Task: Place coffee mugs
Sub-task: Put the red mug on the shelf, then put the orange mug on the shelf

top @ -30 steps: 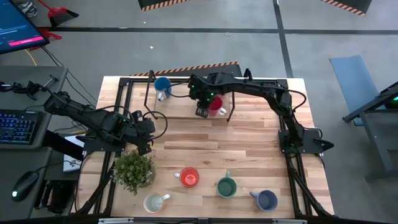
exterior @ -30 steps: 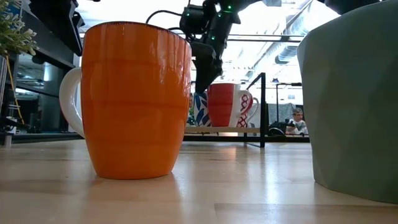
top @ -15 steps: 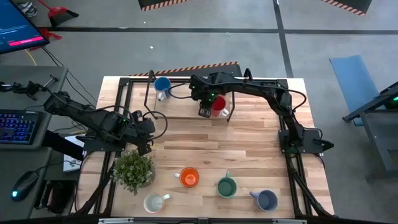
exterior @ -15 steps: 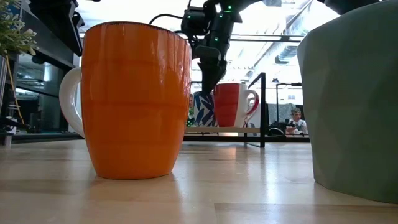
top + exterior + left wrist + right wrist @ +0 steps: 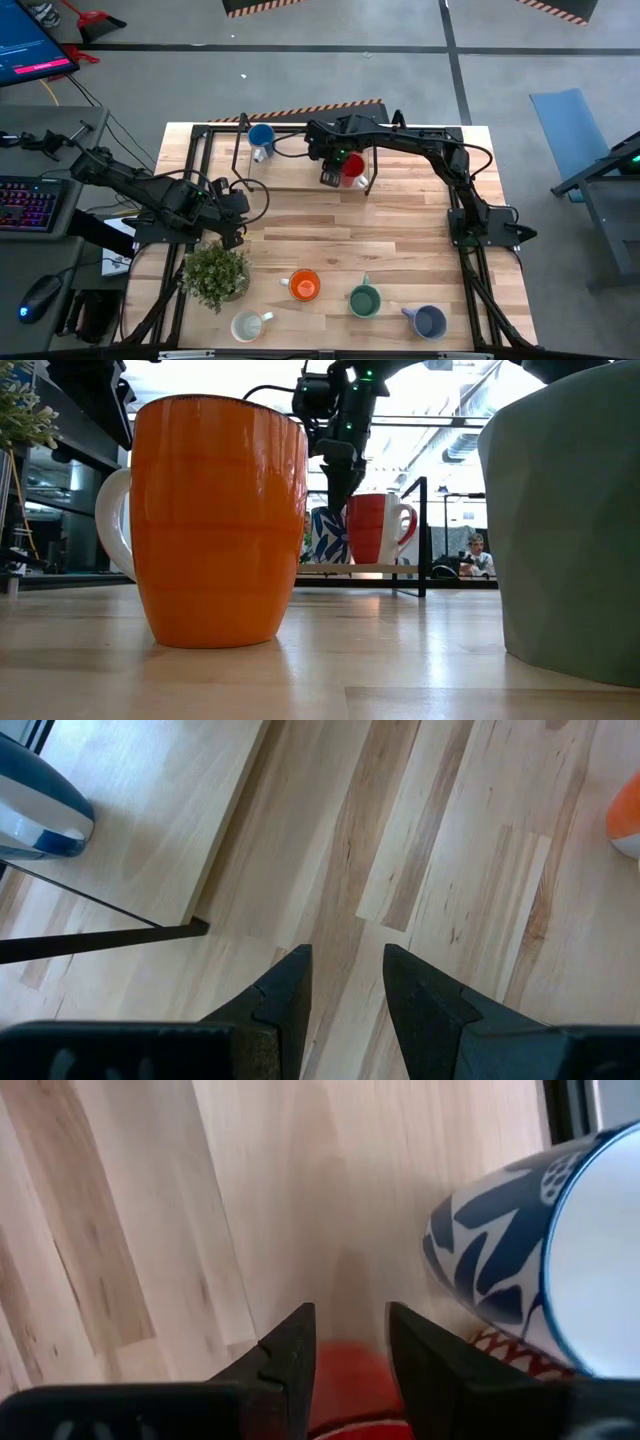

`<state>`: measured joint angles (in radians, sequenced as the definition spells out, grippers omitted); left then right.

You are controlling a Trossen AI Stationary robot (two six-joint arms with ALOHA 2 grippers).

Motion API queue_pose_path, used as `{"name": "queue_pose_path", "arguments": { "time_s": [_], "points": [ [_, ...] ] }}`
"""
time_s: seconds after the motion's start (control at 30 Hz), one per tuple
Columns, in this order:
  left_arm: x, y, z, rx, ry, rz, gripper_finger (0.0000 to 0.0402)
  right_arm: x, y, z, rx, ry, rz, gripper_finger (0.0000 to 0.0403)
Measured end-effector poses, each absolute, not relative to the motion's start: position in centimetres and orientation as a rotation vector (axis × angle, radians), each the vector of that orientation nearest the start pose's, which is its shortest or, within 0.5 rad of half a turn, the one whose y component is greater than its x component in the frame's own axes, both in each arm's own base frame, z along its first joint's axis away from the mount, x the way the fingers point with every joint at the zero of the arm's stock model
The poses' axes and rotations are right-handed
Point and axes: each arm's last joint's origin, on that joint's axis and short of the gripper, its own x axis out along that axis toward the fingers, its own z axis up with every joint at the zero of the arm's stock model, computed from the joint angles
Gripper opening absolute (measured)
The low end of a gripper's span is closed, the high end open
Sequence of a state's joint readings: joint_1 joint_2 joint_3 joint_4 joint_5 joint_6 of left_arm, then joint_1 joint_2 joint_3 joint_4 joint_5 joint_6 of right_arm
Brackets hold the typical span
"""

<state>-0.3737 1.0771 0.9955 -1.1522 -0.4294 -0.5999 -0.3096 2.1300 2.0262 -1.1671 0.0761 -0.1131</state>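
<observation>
My right gripper reaches over the raised wooden shelf at the table's far side and is part open against the red mug. That mug stands upright on its base on the shelf. A blue-and-white patterned mug sits right beside it. A blue mug is at the shelf's far left. Orange, green, slate-blue and cream mugs stand along the near edge. My left gripper waits open over bare wood at the table's left. My right gripper pushes against the red mug's outside, on the side facing the table's left. The fingers come from above, pointing down. The mug stays upright with its base on the shelf, its white handle turned away from the fingers.
A leafy potted plant stands near the left arm. The black frame post of the shelf rises just right of the red mug. Bare tabletop lies between the shelf and the near row of mugs.
My right gripper has moved a little toward the table's right pushing the red mug along. The mug has slid along the shelf and now stands partly in front of the patterned mug.
</observation>
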Motion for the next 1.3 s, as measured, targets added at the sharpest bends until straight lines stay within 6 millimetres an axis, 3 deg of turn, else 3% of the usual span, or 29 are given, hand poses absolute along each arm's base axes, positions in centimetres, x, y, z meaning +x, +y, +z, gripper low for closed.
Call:
{"name": "queue_pose_path", "arguments": {
  "time_s": [0.2,0.4,0.5,0.87,1.3],
  "points": [
    [16.7,-5.3,28.7,-0.052,1.059,0.378,0.0115,42.0,-13.7,27.4,0.041,1.241,-0.276,0.0108],
    [16.7,-5.3,28.7,-0.053,1.059,0.378,0.0115,42.4,-12.9,30.0,0.079,1.147,-0.189,0.0108],
    [16.7,-5.3,28.7,-0.07,1.055,0.388,0.0115,42.1,-12.9,30.3,0.085,1.17,-0.183,0.0108],
    [16.8,-5.3,28.7,-0.079,1.047,0.389,0.0115,41.7,-13.0,27.3,0.062,1.283,-0.185,0.0108],
    [17.2,-5.5,28.9,-0.104,1.004,0.376,0.0115,41.3,-13.3,26.4,0.059,1.322,-0.211,0.0108]
  ]
}}
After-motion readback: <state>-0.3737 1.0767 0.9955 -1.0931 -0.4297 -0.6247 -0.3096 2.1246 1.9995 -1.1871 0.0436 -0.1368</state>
